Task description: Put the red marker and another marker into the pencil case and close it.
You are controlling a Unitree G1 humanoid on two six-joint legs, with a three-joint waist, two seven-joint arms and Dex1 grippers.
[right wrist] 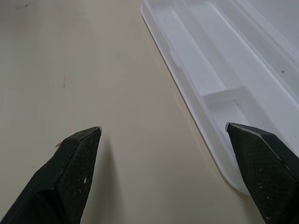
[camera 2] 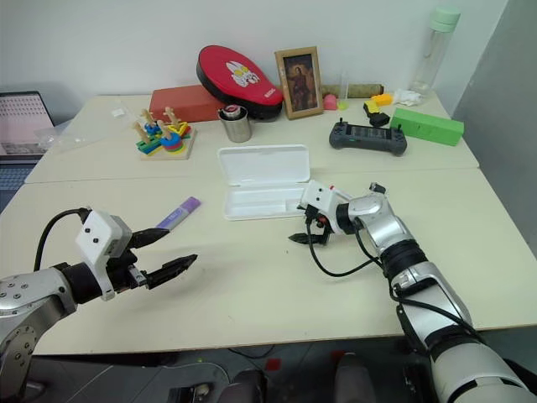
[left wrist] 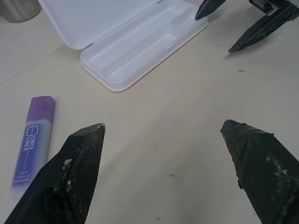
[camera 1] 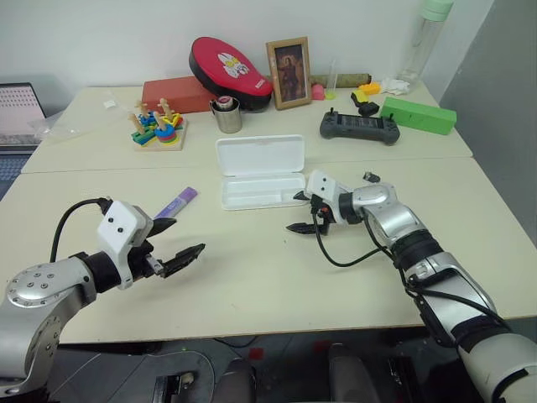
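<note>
Beside the open, empty pencil case (camera 1: 260, 172), the right gripper (camera 1: 307, 211) is held spread and empty. The purple marker (camera 1: 176, 202) lies left, near the spread left gripper (camera 1: 171, 243); it should be straddled squarely. The red marker cannot be placed.

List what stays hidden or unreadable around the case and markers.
Head views: the pencil case's right corner, behind the right gripper.
Left wrist view: the purple marker's tail end, behind a left gripper finger.
Head views: the metal cup's contents, too small.
</note>
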